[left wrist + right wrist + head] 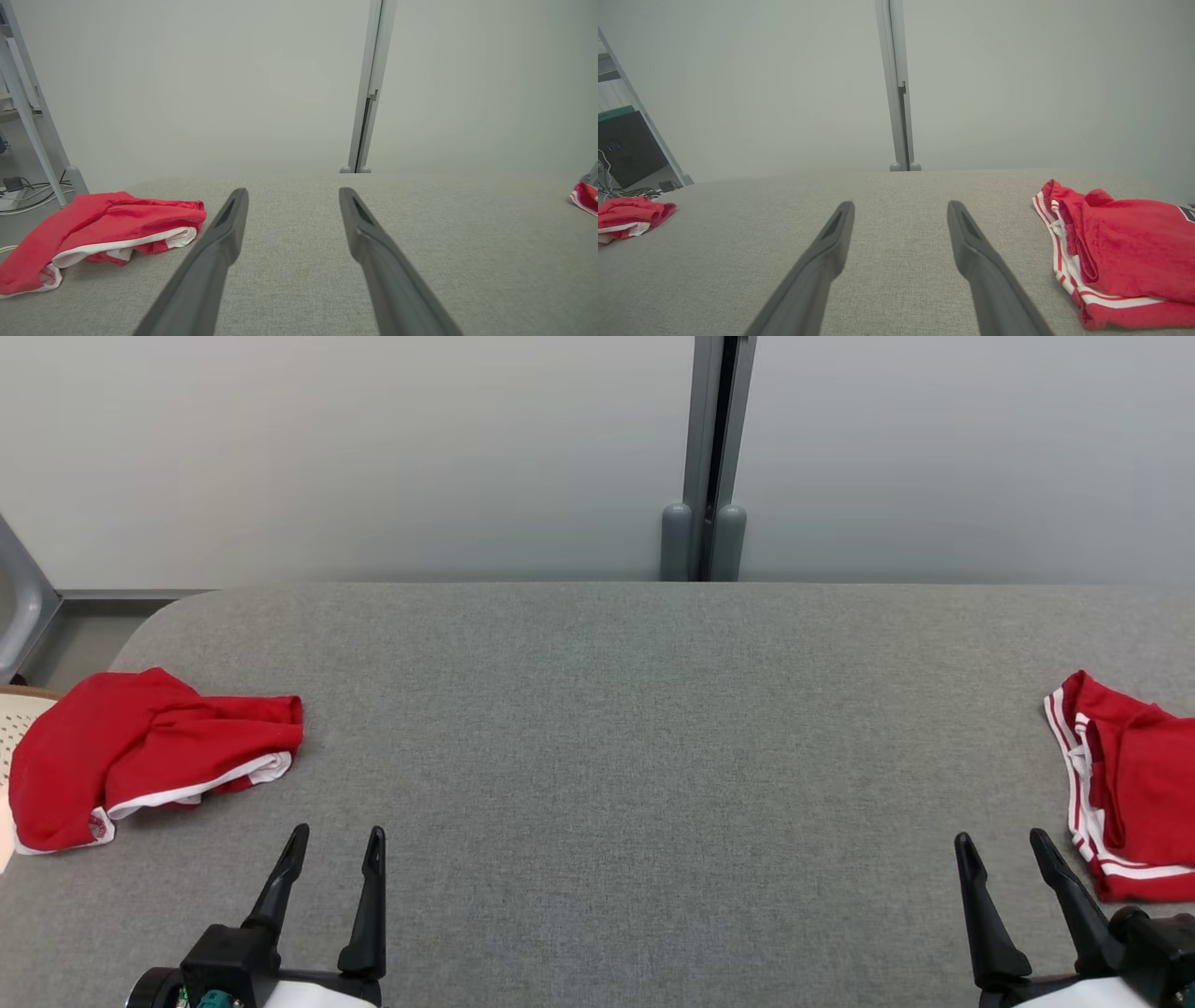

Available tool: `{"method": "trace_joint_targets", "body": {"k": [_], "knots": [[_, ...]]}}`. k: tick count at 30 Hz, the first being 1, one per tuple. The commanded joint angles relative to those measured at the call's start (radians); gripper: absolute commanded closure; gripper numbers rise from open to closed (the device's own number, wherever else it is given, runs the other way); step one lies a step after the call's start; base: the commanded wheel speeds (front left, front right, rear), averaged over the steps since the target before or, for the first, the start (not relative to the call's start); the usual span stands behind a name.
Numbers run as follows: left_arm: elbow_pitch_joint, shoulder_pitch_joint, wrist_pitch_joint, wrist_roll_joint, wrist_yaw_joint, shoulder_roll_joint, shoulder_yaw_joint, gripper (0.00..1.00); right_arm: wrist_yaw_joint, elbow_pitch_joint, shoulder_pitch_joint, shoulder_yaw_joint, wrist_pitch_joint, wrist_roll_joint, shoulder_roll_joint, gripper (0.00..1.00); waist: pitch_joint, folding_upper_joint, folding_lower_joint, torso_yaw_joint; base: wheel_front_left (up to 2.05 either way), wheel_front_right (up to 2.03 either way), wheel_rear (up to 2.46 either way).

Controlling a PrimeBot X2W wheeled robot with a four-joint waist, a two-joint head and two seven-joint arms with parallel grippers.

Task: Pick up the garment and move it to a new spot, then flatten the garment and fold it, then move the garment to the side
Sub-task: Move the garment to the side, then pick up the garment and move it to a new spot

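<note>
Two red garments with white trim lie on the grey fabric table (607,728). One crumpled garment (140,751) rests at the table's left edge, seen again in the left wrist view (103,231) and small in the right wrist view (628,214). The other garment (1130,784) lies folded at the right edge, large in the right wrist view (1120,252), with a sliver of it in the left wrist view (586,198). My left gripper (336,845) stands open near the front edge, right of the left garment. My right gripper (1004,845) is open too, just left of the right garment. Both (293,193) (901,205) hold nothing.
A pale wall with a grey vertical post (714,457) rises behind the table. A grey frame leg (23,588) and a beige perforated surface (19,719) sit off the table's left edge. Cables (28,191) lie on the floor at the left.
</note>
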Motion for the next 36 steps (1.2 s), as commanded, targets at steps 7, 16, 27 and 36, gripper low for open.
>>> {"method": "trace_joint_targets", "body": {"k": [7, 16, 27, 36], "knots": [[0.008, 0.032, 0.008, -0.006, 0.011, 0.011, -0.006, 0.00, -0.002, -0.040, 0.040, -0.018, 0.027, -0.014, -0.009, 0.00, -0.024, -0.0001, 0.0000, -0.014, 0.00, 0.00, 0.00], [0.022, 0.019, 0.010, -0.004, 0.017, 0.015, -0.015, 0.00, -0.002, -0.052, 0.043, -0.027, 0.041, -0.018, -0.012, 0.00, -0.024, -0.0001, 0.0000, -0.015, 0.00, 0.00, 0.00], [0.037, 0.004, 0.006, -0.014, 0.027, 0.009, -0.018, 0.00, -0.002, -0.056, 0.042, -0.034, 0.048, -0.019, -0.011, 0.00, -0.022, -0.0001, 0.0000, -0.003, 0.00, 0.00, 0.00], [0.038, -0.029, -0.005, -0.014, 0.042, -0.008, -0.012, 0.00, -0.001, -0.070, 0.058, -0.031, 0.052, -0.022, -0.002, 0.00, -0.017, -0.0001, 0.0000, 0.113, 0.00, 0.00, 0.00]]}}
